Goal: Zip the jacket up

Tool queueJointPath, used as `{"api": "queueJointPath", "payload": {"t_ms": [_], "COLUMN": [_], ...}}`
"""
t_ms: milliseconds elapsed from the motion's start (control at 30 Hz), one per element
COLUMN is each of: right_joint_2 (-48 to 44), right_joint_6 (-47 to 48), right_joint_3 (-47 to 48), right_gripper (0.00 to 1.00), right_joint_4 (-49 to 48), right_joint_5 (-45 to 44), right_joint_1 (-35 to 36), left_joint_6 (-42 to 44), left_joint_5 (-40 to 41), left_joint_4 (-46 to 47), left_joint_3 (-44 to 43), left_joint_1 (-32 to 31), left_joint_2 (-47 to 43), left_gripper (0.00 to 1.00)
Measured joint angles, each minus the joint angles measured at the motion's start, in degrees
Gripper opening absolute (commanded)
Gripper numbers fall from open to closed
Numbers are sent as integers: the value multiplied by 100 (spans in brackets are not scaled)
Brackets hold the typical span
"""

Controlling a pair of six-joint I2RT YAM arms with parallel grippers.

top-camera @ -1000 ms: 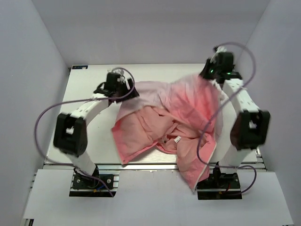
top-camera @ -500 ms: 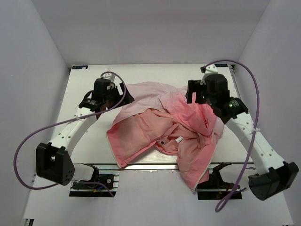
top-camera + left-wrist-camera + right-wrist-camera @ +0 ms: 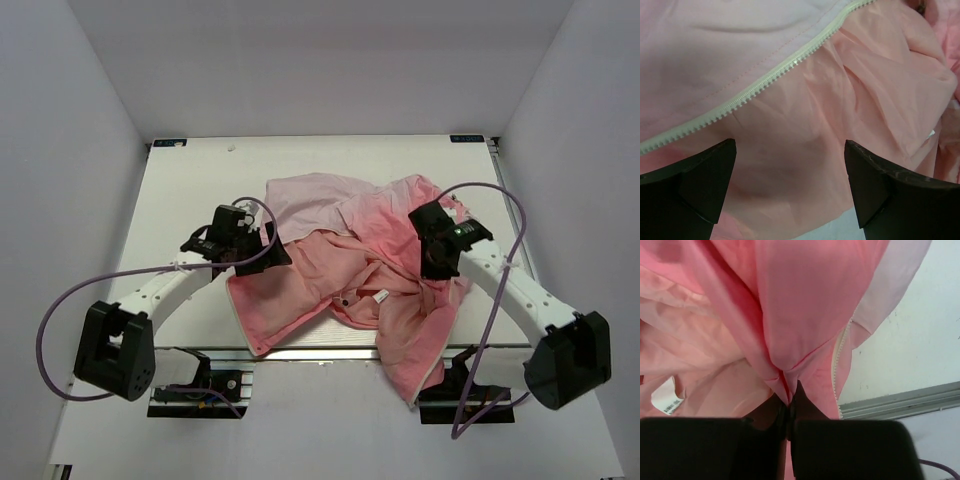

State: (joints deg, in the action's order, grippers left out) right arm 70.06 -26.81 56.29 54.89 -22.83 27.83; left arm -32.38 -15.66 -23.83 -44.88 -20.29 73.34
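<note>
On table, jacket crumpled; left jaws wide near zipper, right jaws pinching jacket fold.

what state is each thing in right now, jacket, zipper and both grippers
jacket: crumpled, front open, one corner hanging over the near edge of the table
zipper: undone, one row of teeth lying alone
left gripper: open, over the fabric, holding nothing
right gripper: shut on a fold of the jacket
</note>
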Motion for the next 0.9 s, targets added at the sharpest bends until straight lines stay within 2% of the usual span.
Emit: {"api": "queueJointPath", "payload": {"t_ms": [100,200,300,433,467,500,533,567,633,800,900], "right_joint_2": [474,1300,2406,4286,4688,5066,5305,5414,5434,5056,4083], "right_joint_6": [122,372,529,481,442,369,334,271,299,507,656], "right_joint_3": [455,1711,3550,6540,7119,7580,7772,7770,7329,6301,5246], "right_gripper": [0,0,0,0,8,28,58,73,89,89,89], "right_joint_4": [-111,-374,-748,-1456,-1720,-2009,-2315,-2564,-3075,-3064,-2677], "right_joint_5": [2,-9,109,295,334,400,540,664,960,1770,1958], "right_joint_1": [-2,-61,-372,-1147,-1329,-1521,-1685,-1812,-2055,-2114,-1921], "left_joint_6": [20,52,92,140,149,153,155,162,179,243,302], "left_joint_5": [-7,7,57,249,289,317,343,372,428,533,542], "left_joint_4": [109,188,164,68,28,7,-24,-59,-125,-317,-365], "left_joint_3": [0,0,-11,-74,-111,-146,-192,-243,-348,-688,-907], "left_joint_1": [-11,-13,-13,-20,-20,-20,-20,-20,-20,-20,-20], "left_joint_2": [240,498,730,966,1016,1051,1084,1113,1145,1132,992], "left_gripper": [98,98,98,98,98,98,98,98,98,98,98]}}
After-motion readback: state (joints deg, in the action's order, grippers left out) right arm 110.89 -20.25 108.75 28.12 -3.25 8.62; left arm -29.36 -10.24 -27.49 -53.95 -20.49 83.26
